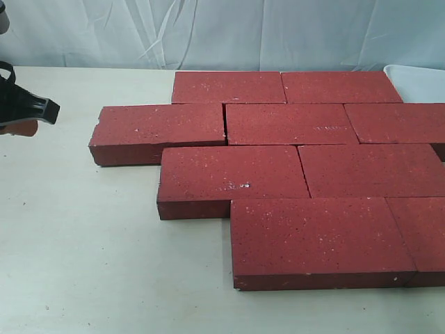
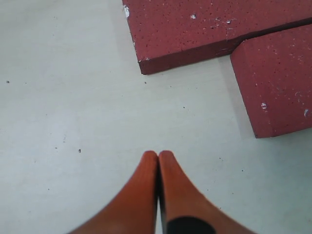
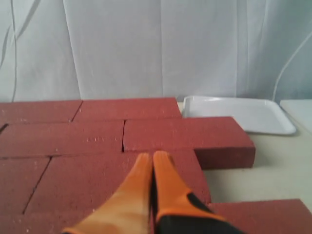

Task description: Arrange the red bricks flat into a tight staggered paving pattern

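Observation:
Several dark red bricks (image 1: pixel 292 160) lie flat on the table in four staggered rows, edges touching. The leftmost brick (image 1: pixel 158 131) of the second row sits slightly askew, with a thin gap at its right end. My left gripper (image 2: pixel 158 155) is shut and empty, hovering over bare table a short way from two brick corners (image 2: pixel 204 29). In the exterior view it shows as a black part (image 1: pixel 24 106) with an orange finger beneath it at the left edge. My right gripper (image 3: pixel 153 157) is shut with nothing held, over the bricks (image 3: pixel 97 170) near the pattern's right side; the exterior view does not show it.
A white tray (image 3: pixel 239 113) stands at the back right beside the bricks, seen as a corner (image 1: pixel 421 82) in the exterior view. A pale curtain (image 1: pixel 222 31) hangs behind the table. Bare tabletop (image 1: pixel 90 250) lies left of and in front of the bricks.

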Controlling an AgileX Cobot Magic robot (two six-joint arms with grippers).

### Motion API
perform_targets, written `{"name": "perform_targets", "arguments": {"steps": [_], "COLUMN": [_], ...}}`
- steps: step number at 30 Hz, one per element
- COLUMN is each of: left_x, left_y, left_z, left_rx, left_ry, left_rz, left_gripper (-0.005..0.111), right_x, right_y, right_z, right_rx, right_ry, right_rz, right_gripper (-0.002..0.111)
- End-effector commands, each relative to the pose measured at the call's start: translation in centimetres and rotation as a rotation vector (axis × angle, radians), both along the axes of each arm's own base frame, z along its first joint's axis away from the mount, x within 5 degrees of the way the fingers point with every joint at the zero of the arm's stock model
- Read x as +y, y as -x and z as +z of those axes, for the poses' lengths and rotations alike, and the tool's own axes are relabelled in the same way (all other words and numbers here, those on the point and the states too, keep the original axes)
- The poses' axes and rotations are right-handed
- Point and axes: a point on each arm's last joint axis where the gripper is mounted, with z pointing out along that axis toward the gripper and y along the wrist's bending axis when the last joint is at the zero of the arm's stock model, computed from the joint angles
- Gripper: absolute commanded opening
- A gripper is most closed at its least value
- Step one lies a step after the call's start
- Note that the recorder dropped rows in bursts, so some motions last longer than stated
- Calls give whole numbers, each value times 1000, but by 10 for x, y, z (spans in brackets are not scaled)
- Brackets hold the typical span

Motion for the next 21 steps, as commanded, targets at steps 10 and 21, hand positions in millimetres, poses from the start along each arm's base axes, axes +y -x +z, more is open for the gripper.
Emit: {"name": "perform_targets", "arguments": {"steps": [10, 21], "left_x": [-1, -1], "left_y": [2, 2], "left_z": [1, 1], "left_rx": [-8, -8], "left_ry": [-4, -4], "left_rz": [-7, -7], "left_gripper": [0, 0], "right_x": [-1, -1], "right_y": [-1, 0], "right_z": [-19, -20], "right_rx": [83, 91], "right_ry": [17, 17], "right_rz": [-4, -5], "right_gripper": [-1, -1]}}
